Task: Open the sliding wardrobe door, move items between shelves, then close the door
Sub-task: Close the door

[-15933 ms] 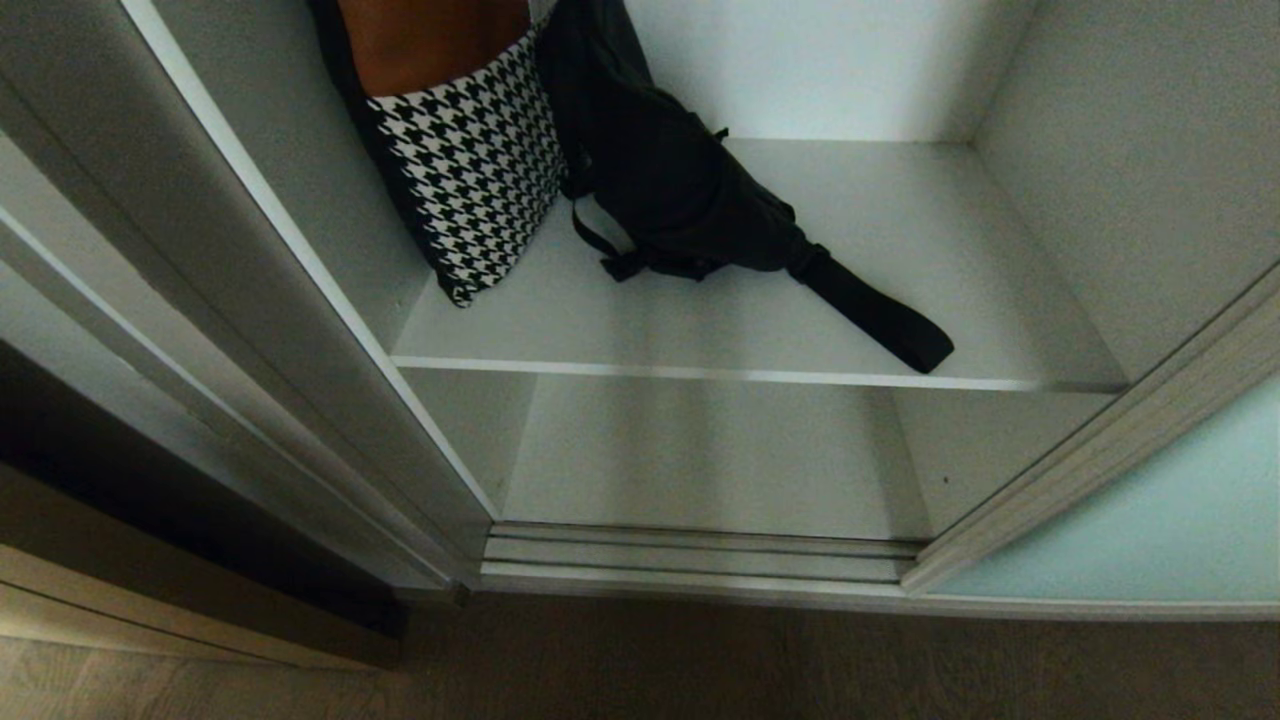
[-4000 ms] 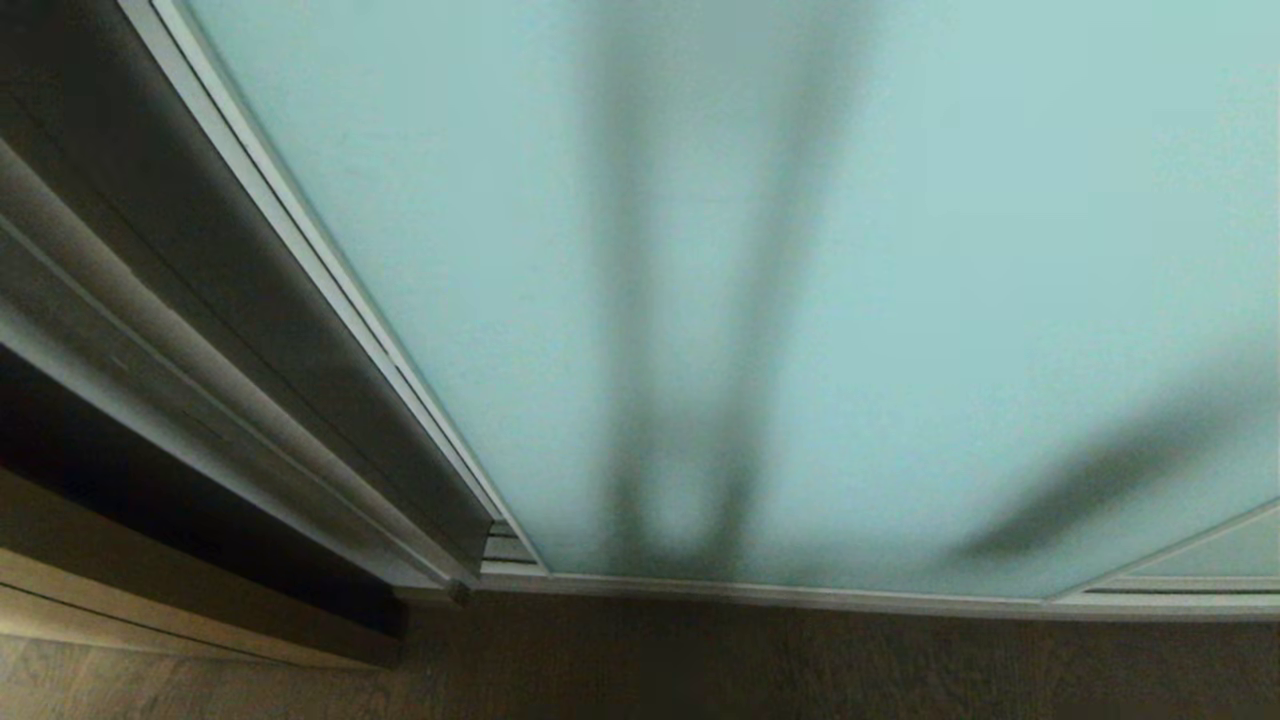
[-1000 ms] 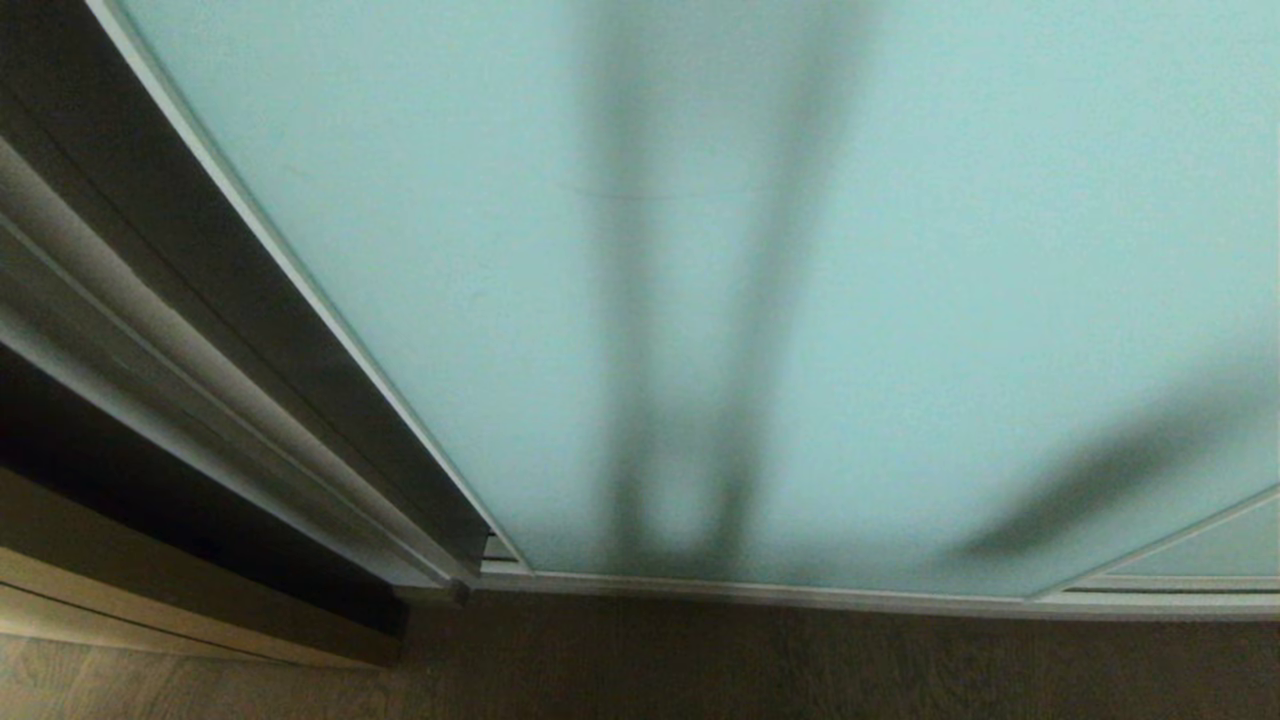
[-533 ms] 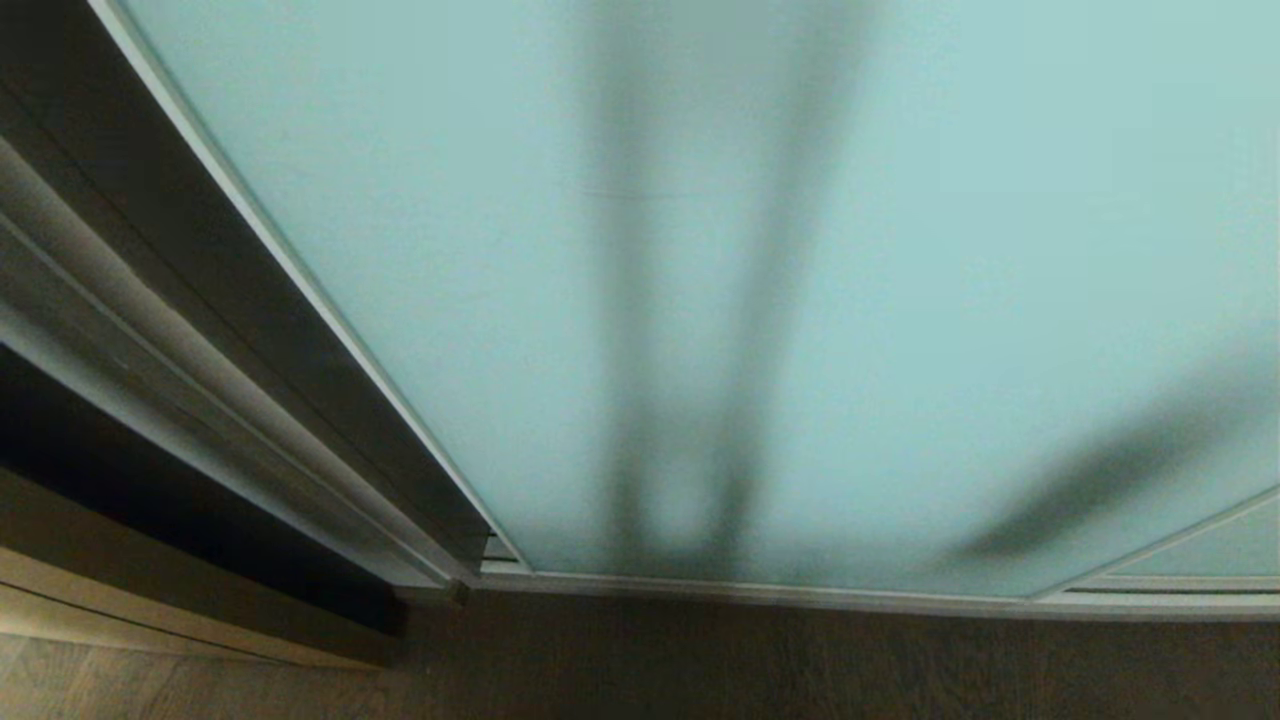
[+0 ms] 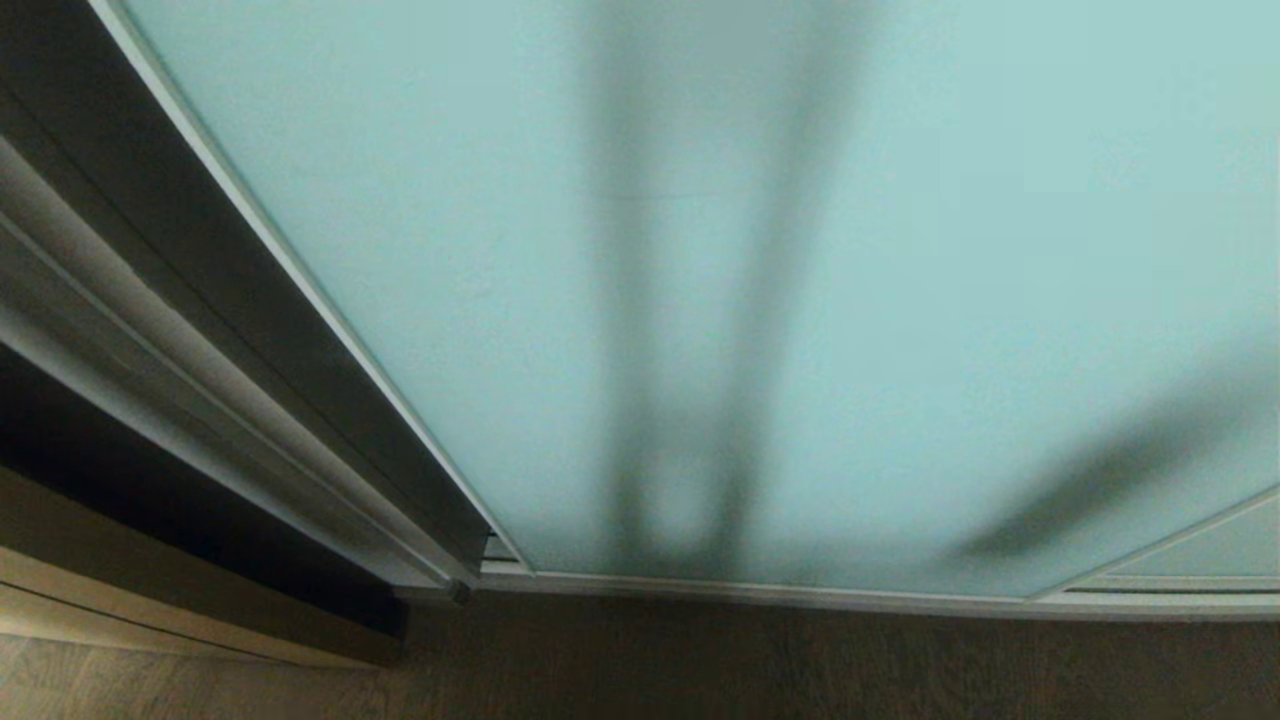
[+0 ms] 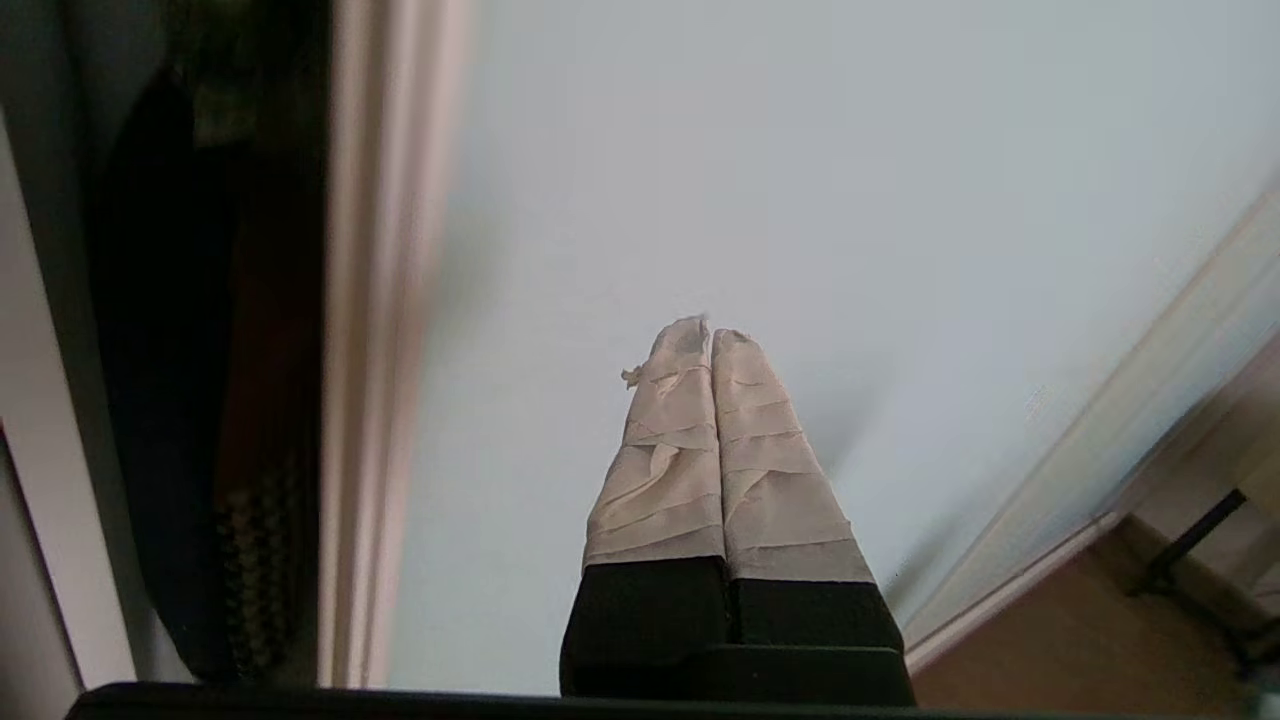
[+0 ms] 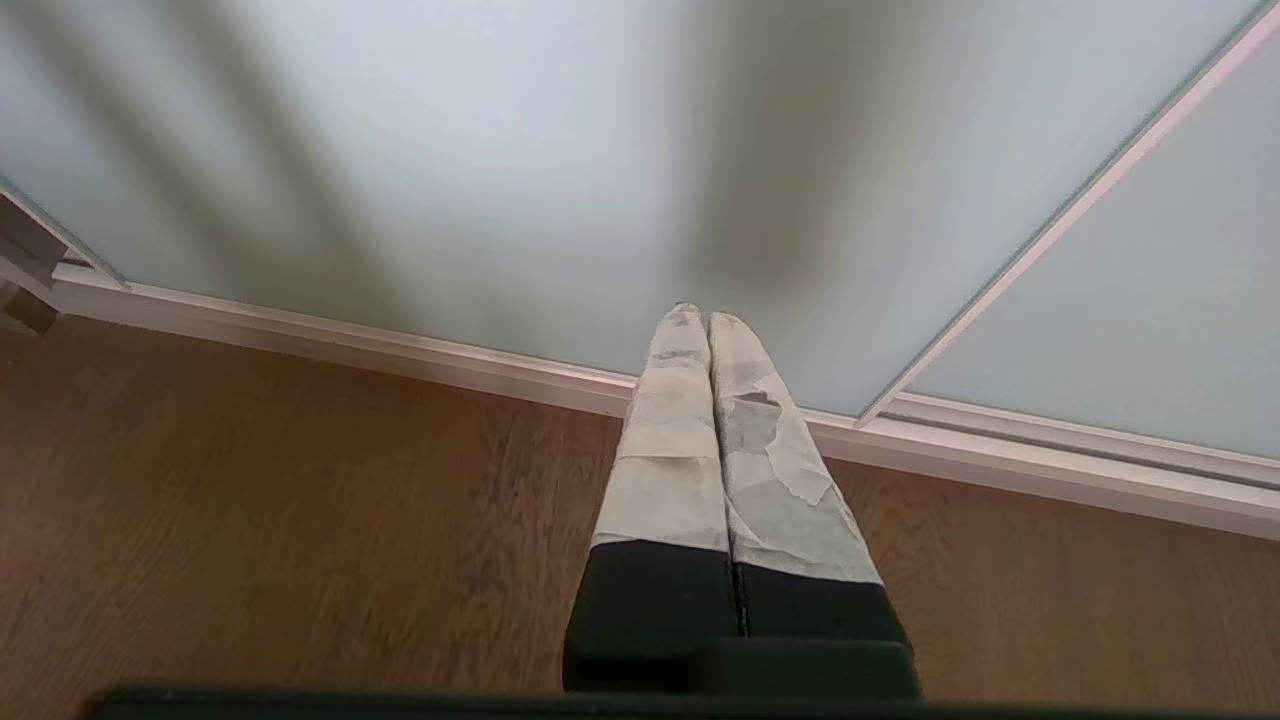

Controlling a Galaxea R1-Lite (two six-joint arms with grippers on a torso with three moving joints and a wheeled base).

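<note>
Frosted glass fills the head view: the door (image 5: 900, 250) covers nearly the whole wardrobe opening, its left edge just short of the grey side frame (image 5: 250, 330) and its bottom rail running along the floor (image 5: 700, 670). Soft dark shadows streak the glass, two upright ones in the middle and one slanting at the right. A second glass panel (image 5: 1210, 550) shows at the lower right corner, behind a thin pale frame line. A tan cabinet front (image 5: 120, 600) sits at the far left. Neither arm appears here, and no bag or shelf can be seen through the glass.

From the left wrist, the left gripper (image 6: 710, 335) has its taped fingers (image 6: 660, 460) pressed together, holding nothing. Its tips point at the door's pale glass (image 6: 800, 180); whether they touch it cannot be told. Beside the door's pale frame edge (image 6: 375, 350) a narrow gap shows dark shapes inside the wardrobe, among them a bit of houndstooth bag (image 6: 255, 560), blurred.

From the right wrist, the right gripper (image 7: 708, 318) is likewise closed on nothing, fingers (image 7: 670, 470) together, hanging above the wooden floor (image 7: 250, 520) just in front of the door's bottom rail (image 7: 400, 350). The frame line between the two panels (image 7: 1050, 230) slants away at the side.
</note>
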